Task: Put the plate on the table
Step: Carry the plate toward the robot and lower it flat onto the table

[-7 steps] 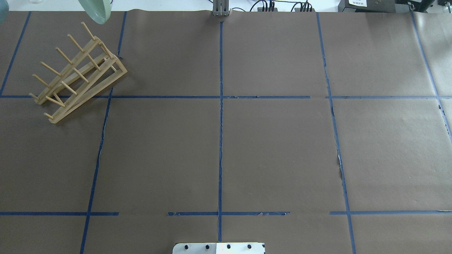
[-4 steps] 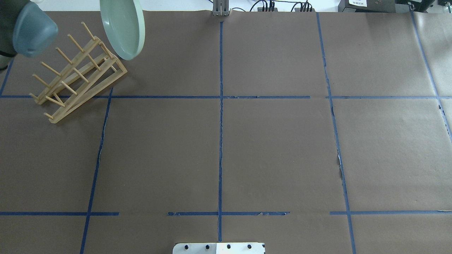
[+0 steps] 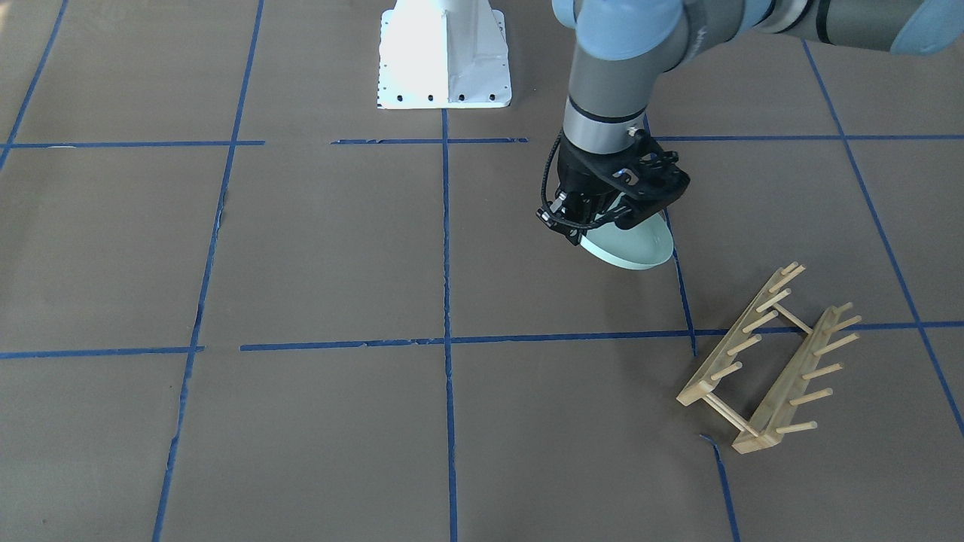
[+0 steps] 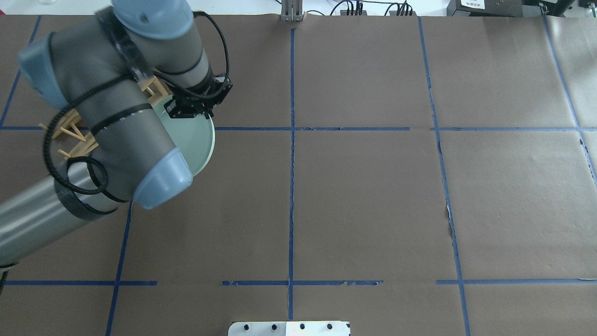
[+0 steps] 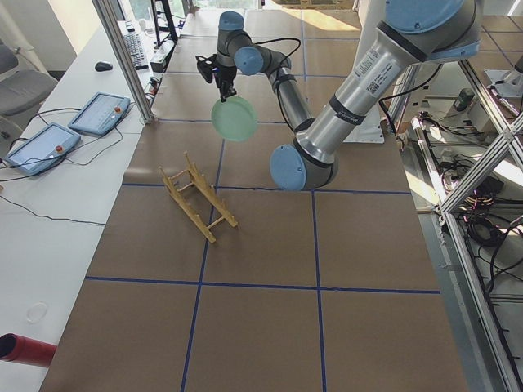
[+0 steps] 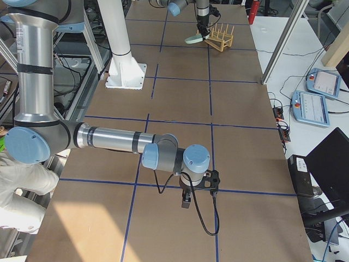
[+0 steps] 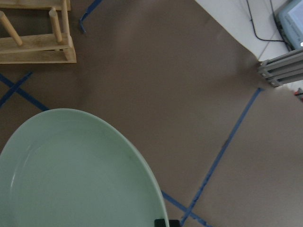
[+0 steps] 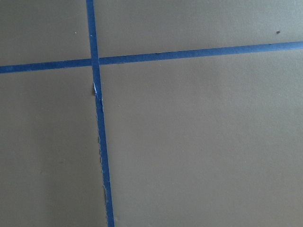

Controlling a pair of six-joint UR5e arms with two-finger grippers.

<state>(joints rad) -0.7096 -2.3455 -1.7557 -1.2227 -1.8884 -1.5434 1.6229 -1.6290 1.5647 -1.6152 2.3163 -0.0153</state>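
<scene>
The left pincer (image 3: 596, 214) pinches the mint-green plate (image 3: 639, 245) by its rim, tilted above the tabletop (image 3: 301, 263) toward the far left corner, beside the wooden rack (image 3: 764, 361). The right pincer (image 6: 186, 201) hangs near the right edge; it is empty, but whether it is open or closed cannot be told.

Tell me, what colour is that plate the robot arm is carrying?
The plate is pale mint green, clearest in the left wrist-mounted view.
</scene>
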